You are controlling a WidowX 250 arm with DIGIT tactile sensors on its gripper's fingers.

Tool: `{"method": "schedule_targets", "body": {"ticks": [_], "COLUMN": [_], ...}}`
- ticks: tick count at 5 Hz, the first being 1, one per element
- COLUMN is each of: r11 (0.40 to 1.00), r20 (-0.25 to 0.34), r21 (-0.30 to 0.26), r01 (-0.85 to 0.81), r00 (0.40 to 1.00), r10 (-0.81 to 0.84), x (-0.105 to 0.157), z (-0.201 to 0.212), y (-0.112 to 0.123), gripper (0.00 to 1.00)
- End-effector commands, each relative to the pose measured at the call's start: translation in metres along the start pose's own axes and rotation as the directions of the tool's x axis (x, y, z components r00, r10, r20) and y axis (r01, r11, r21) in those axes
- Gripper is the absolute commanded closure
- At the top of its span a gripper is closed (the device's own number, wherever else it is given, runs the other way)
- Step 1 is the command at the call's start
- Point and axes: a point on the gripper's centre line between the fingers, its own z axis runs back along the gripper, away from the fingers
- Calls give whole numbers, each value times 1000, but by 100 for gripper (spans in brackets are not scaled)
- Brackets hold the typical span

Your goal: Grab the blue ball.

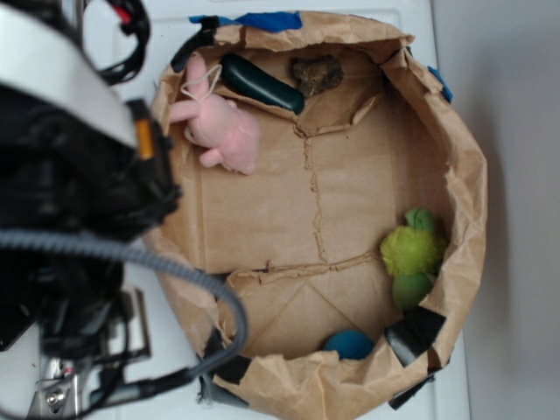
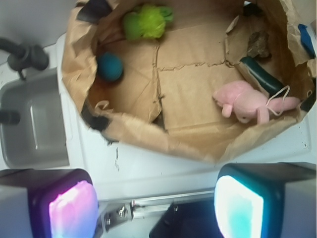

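Two glowing pads fill the bottom of my wrist view, one pink at seven o'clock and one teal at five o'clock, and they belong to my gripper, whose jaws stand spread wide with nothing between them. Between the pads I see a metal bracket and a white surface below the paper's near edge. My gripper sits outside the brown paper bag, whose walls are rolled down into a shallow bowl.

Inside the bag, the blue ball lies at ten o'clock in my wrist view, against the left paper wall and just beside a strip of black tape on the rim. A fuzzy yellow-green plush rests at twelve o'clock, near the ball but apart from it. A pink plush toy lies at three o'clock on the flat cardboard floor, with a dark green oblong just beyond it and a brown lump at two o'clock. A grey tub stands outside the bag at nine o'clock.

From the exterior view, the ball sits at six o'clock, tucked under the bag's folded rim, and my arm fills the left side.
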Motion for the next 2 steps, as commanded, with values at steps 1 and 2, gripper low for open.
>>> {"method": "schedule_targets", "body": {"ticks": [1, 2], "r11": [998, 998], "r20": [44, 46], "r21": [12, 29], "r01": [60, 64], "r00": [997, 997], "r10": [-60, -65], "x": [40, 54], "z": [-12, -19], "y": [-9, -7], "gripper": [0, 0]}}
